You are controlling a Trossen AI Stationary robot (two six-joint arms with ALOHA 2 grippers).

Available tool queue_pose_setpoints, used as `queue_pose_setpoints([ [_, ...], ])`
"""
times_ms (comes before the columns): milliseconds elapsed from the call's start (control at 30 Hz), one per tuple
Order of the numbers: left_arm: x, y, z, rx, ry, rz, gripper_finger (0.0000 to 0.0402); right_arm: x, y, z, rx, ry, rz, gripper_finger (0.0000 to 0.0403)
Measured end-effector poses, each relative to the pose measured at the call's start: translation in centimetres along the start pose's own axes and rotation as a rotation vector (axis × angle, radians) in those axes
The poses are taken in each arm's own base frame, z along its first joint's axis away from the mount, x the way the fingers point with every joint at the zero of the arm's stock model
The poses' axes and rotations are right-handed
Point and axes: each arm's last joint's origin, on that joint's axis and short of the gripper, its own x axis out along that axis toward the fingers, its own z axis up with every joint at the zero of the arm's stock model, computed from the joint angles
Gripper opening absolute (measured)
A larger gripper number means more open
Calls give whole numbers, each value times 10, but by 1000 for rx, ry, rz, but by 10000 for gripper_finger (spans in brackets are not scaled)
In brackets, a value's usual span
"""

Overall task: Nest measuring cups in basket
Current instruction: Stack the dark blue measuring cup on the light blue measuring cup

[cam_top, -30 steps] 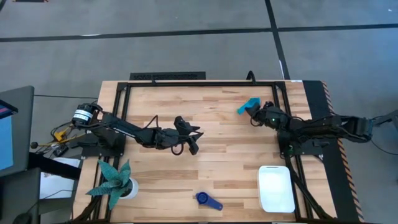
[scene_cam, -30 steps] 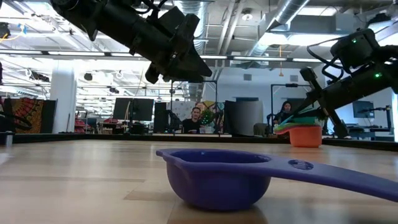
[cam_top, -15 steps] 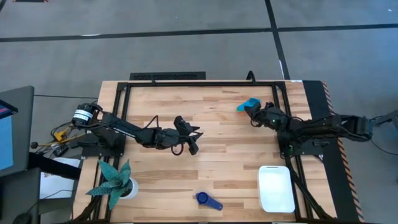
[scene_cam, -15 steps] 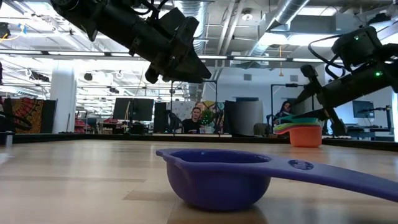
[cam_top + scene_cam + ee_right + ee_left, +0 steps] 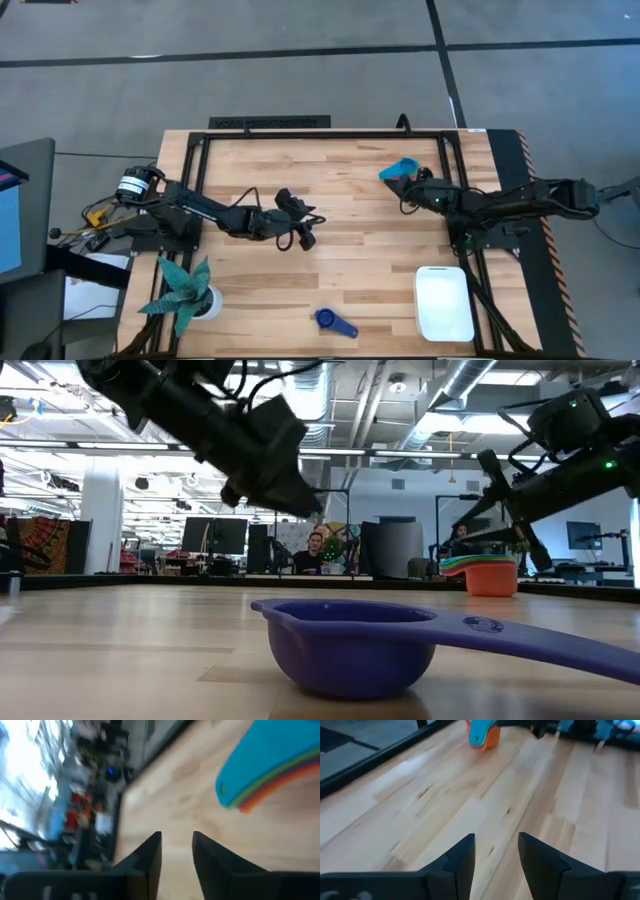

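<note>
i see the nested stack of measuring cups, teal on top with orange at the bottom, sitting on the table at its far right. my right gripper hovers just beside the stack on its near side, not touching it; its fingers stand slightly apart with nothing between them. the stack's handles fan out ahead of that gripper. one blue cup lies alone at the near edge, centre, well apart from both grippers. the white basket rests at the near right corner. my left gripper hangs over mid-table, fingers parted and holding nothing.
</note>
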Motion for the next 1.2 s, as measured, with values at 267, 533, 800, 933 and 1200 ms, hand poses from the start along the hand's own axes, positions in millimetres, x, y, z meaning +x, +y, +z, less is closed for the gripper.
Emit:
queue_pose_setpoints([
  [267, -7, 3, -30, 48, 153, -169, 134, -10, 16, -29, -416, 190, 113, 85],
  [533, -20, -16, -41, 30, 194, -262, 126, -25, 46, -58, -685, 313, 263, 73],
  [800, -36, -35, -44, 109, 137, -303, 126, -38, 76, -98, -939, 396, 420, 73],
  [933, -41, -40, -43, 112, 103, -293, 126, -35, 84, -123, -1013, 453, 438, 73],
  [1200, -56, -58, -36, 104, -13, -396, 132, -17, 93, -165, -1150, 505, 420, 72],
])
